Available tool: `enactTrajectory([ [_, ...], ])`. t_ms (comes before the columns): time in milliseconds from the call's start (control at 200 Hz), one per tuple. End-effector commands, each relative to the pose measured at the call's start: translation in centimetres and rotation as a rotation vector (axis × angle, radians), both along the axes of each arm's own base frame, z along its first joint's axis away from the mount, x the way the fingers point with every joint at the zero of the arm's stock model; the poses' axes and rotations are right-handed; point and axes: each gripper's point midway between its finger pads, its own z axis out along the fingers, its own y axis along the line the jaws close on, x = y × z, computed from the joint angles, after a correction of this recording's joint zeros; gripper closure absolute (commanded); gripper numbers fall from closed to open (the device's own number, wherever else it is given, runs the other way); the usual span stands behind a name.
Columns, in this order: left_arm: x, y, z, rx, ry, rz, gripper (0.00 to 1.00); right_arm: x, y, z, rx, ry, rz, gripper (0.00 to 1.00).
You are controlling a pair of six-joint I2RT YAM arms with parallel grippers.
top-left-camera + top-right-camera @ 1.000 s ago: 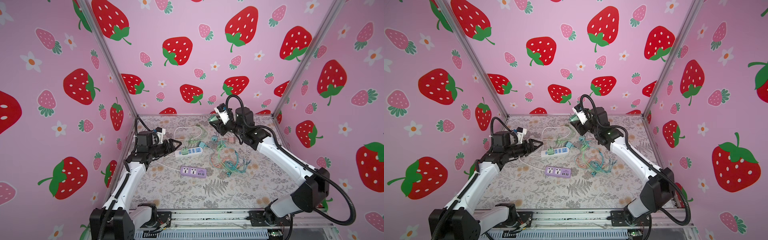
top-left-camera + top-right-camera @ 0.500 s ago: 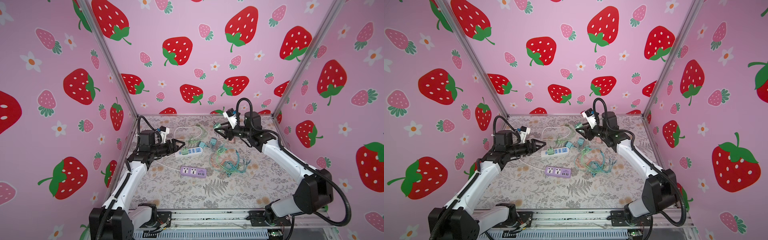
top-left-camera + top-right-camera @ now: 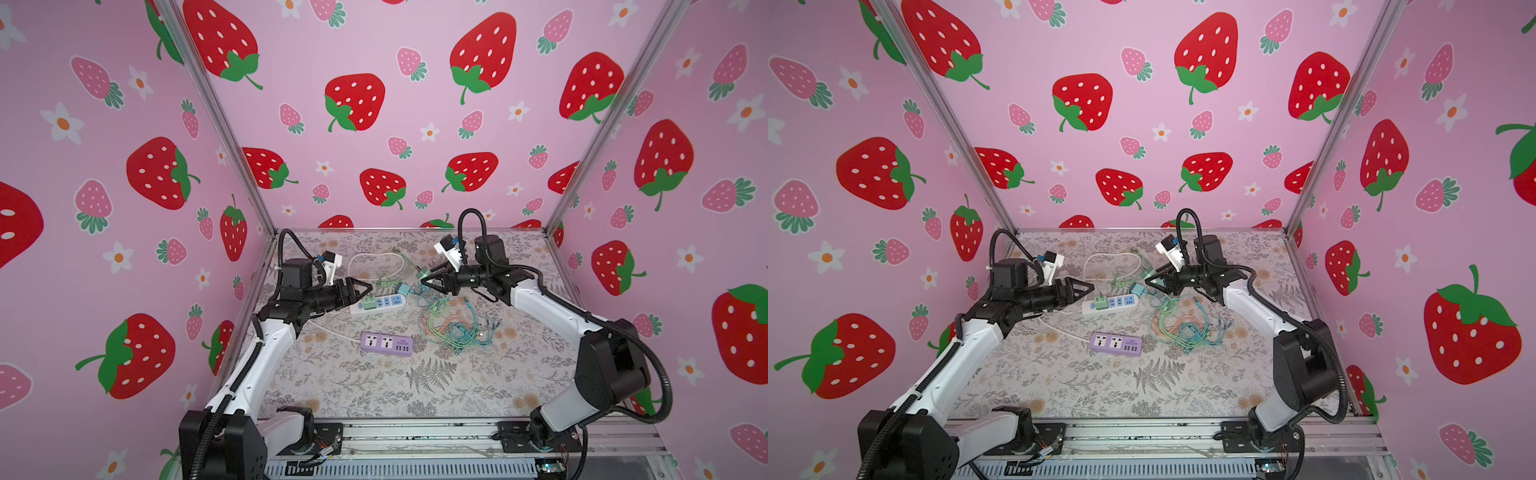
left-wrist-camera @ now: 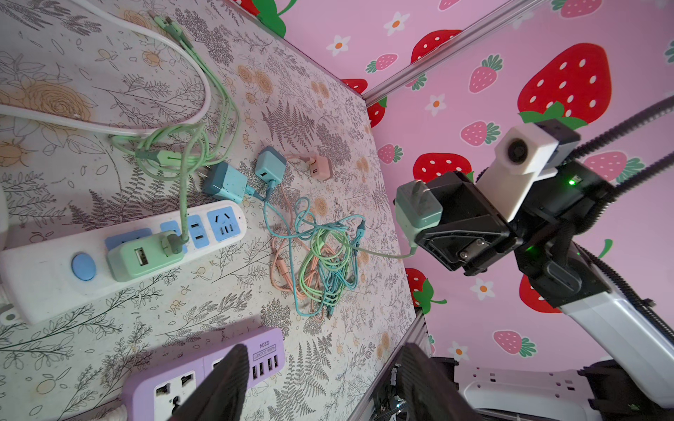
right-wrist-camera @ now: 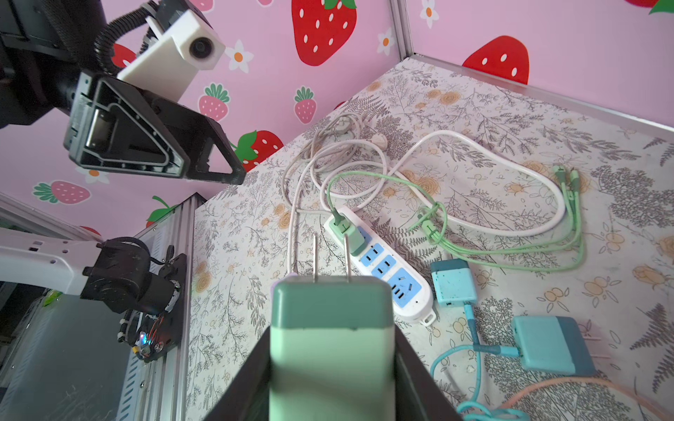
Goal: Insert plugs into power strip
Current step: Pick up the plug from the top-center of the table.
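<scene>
My right gripper (image 5: 332,351) is shut on a mint green plug (image 5: 332,320) whose two metal prongs point out ahead; its thin green cable trails to the tangle. In both top views that gripper (image 3: 428,282) hangs just right of the white power strip (image 3: 376,303) with blue sockets. Another mint green plug (image 4: 146,257) sits in the strip's socket nearest the blue switch. Two teal-blue plugs (image 4: 223,182) (image 4: 270,168) and a peach-pink plug (image 4: 321,167) lie on the mat beyond the strip's end. My left gripper (image 3: 368,286) hovers open and empty over the strip's left end.
A purple power strip (image 3: 386,344) with USB ports lies in front of the white one. A tangle of green, teal and peach cables (image 3: 453,324) lies to the right. White cords (image 5: 474,153) loop at the back. Pink walls (image 3: 208,166) and metal rails close in the mat.
My right gripper has swung down with the mint green plug, from high at the back to just beside the white strip. The left gripper has edged slightly to the right.
</scene>
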Motion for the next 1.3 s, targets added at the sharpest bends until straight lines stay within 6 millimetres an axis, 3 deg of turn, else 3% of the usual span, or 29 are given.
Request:
enactTrajectory([
  [0, 0.1, -0.4, 1.6, 0.001, -0.041, -0.027, 0.31, 0.1, -0.2, -1.7, -0.032, 0.042, -0.022, 0.67],
  [165, -0.1, -1.0, 1.3, 0.028, -0.045, -0.055, 0.31, -1.8, -1.3, -2.8, -0.026, 0.084, -0.046, 0.68],
  [335, -0.2, -3.4, 0.0, 0.128, -0.041, -0.126, 0.32, -3.9, -2.4, -3.3, -0.012, 0.128, -0.052, 0.68],
  [450, 0.0, -5.4, -0.4, 0.162, -0.053, -0.173, 0.33, -5.5, -2.4, -2.9, 0.022, 0.16, -0.016, 0.68],
  [585, 0.5, -6.3, -0.4, 0.167, -0.048, -0.18, 0.34, -6.9, -2.4, -1.5, 0.048, 0.138, 0.012, 0.68],
  [760, 0.4, -6.2, 0.6, 0.165, -0.058, -0.168, 0.33, -6.5, -3.0, 3.4, 0.095, -0.012, -0.038, 0.69],
  [1050, 0.2, -5.8, 1.4, 0.171, -0.076, -0.146, 0.33, -4.4, -3.4, 15.1, 0.192, -0.3, -0.127, 0.7],
  [1146, 0.1, -5.8, 1.5, 0.17, -0.078, -0.144, 0.33, -3.7, -3.5, 18.0, 0.204, -0.373, -0.151, 0.7],
  [1296, -0.2, -5.6, 1.8, 0.173, -0.087, -0.145, 0.33, -3.4, -3.7, 20.8, 0.215, -0.466, -0.161, 0.69],
])
